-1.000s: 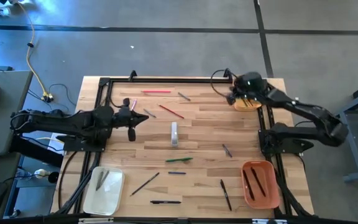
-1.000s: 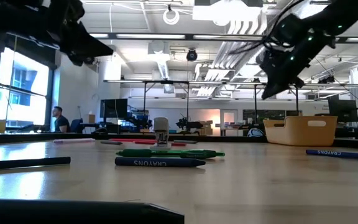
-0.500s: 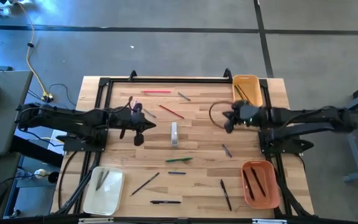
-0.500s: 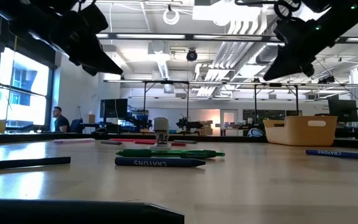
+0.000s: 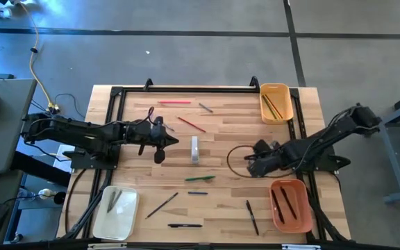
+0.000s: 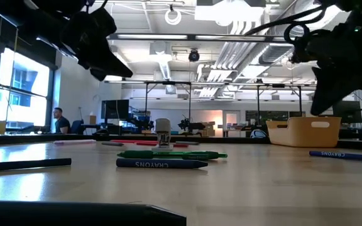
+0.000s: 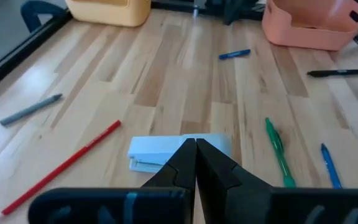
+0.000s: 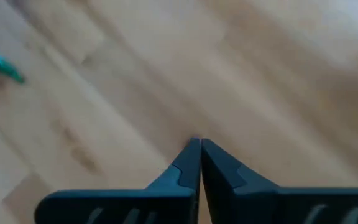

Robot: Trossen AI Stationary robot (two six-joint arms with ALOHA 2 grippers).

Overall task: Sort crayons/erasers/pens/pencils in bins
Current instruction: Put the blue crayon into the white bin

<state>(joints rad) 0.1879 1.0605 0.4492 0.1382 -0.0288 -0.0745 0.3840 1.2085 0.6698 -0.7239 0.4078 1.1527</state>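
My left gripper [image 5: 171,142] is shut and hovers left of the white stapler [image 5: 195,149], which shows just past the fingers in the left wrist view [image 7: 166,152]. My right gripper [image 5: 251,167] is shut too and hangs over bare wood at mid-right, just far of the orange bin [image 5: 289,205], which holds two dark pens. The small yellow-orange bin [image 5: 276,102] at the far right holds thin pencils. The cream-white bin [image 5: 115,212] sits at the near left. Red pencils [image 5: 192,124], a green pen [image 5: 200,178] and black pens [image 5: 185,225] lie flat on the table.
A blue crayon [image 5: 198,192], a grey crayon [image 5: 205,107], a dark stick [image 5: 162,205] and another black pen [image 5: 253,217] lie scattered on the wood. A black frame rail [image 5: 186,89] runs round the table. A loose cable loops beside my right gripper [image 5: 235,154].
My right gripper has swung from above the yellow-orange bin at the far right toward the near edge and has come down lower, ending over mid-right wood. My left gripper has moved toward the table's right, closer to the white stapler. Nothing on the table has shifted.
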